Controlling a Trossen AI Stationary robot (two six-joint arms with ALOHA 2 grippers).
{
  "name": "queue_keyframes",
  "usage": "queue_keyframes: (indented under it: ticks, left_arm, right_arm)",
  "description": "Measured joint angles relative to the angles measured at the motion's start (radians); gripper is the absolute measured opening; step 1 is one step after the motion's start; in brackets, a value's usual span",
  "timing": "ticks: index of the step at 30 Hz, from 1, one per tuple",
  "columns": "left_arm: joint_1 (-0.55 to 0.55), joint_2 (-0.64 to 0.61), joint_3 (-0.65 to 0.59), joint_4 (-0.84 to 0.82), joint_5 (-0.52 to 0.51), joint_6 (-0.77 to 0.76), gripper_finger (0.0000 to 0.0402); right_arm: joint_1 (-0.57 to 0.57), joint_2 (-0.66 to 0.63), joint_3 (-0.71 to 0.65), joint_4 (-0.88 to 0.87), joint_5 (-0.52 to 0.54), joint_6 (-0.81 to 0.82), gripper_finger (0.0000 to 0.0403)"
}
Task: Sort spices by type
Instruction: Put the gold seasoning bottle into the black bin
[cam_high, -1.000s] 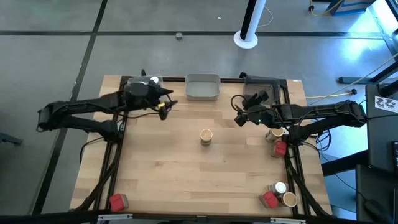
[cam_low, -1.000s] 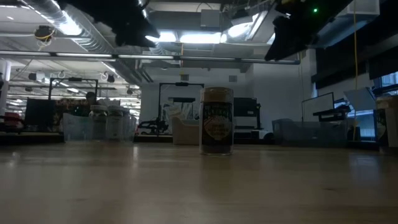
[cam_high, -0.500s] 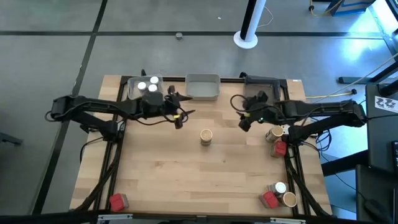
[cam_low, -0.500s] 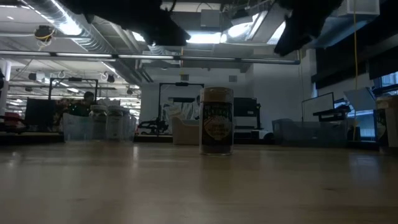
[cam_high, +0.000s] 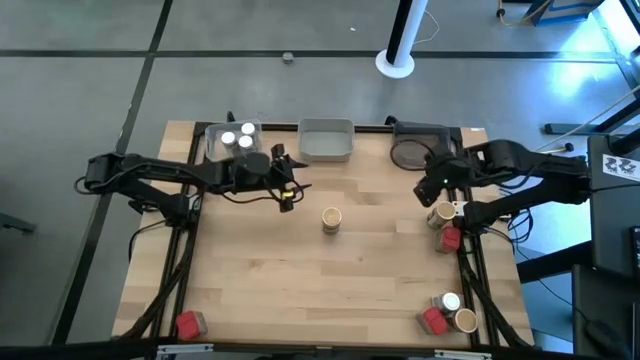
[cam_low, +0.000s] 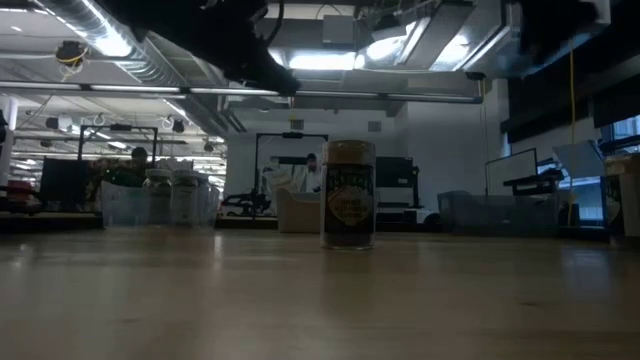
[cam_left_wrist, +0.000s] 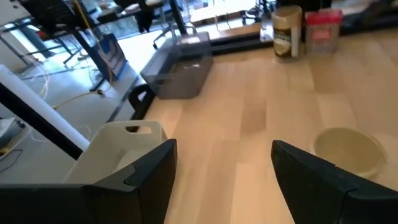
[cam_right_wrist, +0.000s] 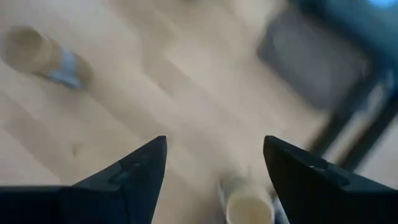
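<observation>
The table (cam_high: 260, 280) holds three trays along its far edge: the left tray (cam_high: 212, 150) with three white-capped jars (cam_high: 237, 139) in it, the middle tray (cam_high: 326, 140), which looks to have nothing in it, and the right tray (cam_high: 418, 152), dark, where I cannot tell if something lies inside. So the sorting looks only begun: one kind has started its tray, and most spices are not yet in any tray. One tan jar (cam_high: 332, 219) stands alone and upright near the middle of the table; in the low view it is the only spice close to the camera. At the right edge, near the right arm, there is a small group: a tan jar (cam_high: 438, 215) and a red packet (cam_high: 450, 238) a little nearer. At the near right corner sits another group of a red packet (cam_high: 432, 320), a white-capped jar (cam_high: 451, 301) and a tan jar (cam_high: 465, 321), touching or almost touching. One more red packet (cam_high: 186, 324) lies alone at the near left corner. The left gripper (cam_high: 284, 190) hangs above the table, between the left tray and the middle tan jar, its fingers spread apart and holding nothing. The right gripper (cam_high: 432, 189) is over the group at the right edge, fingers also apart and holding nothing, with a tan jar just under it in its wrist view. By my judgement about seven spices are left to move.
</observation>
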Motion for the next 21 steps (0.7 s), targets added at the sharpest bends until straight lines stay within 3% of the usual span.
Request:
queue_keyframes:
  ticks: [5, 15, 21]
  left_arm:
    - [-0.007, 0.000, 0.000, -0.016, 0.000, 0.002, 0.0244]
    - [-0.007, 0.000, 0.000, -0.020, 0.000, 0.006, 0.0244]
    - [-0.007, 0.000, 0.000, -0.019, 0.000, 0.006, 0.0244]
  right_arm:
    - [0.000, 0.000, -0.070, -0.032, -0.120, 0.117, 0.0269]
    - [0.000, 0.046, -0.234, -0.038, -0.200, 0.165, 0.0269]
    - [-0.039, 0.067, -0.337, -0.039, -0.241, 0.171, 0.0312]
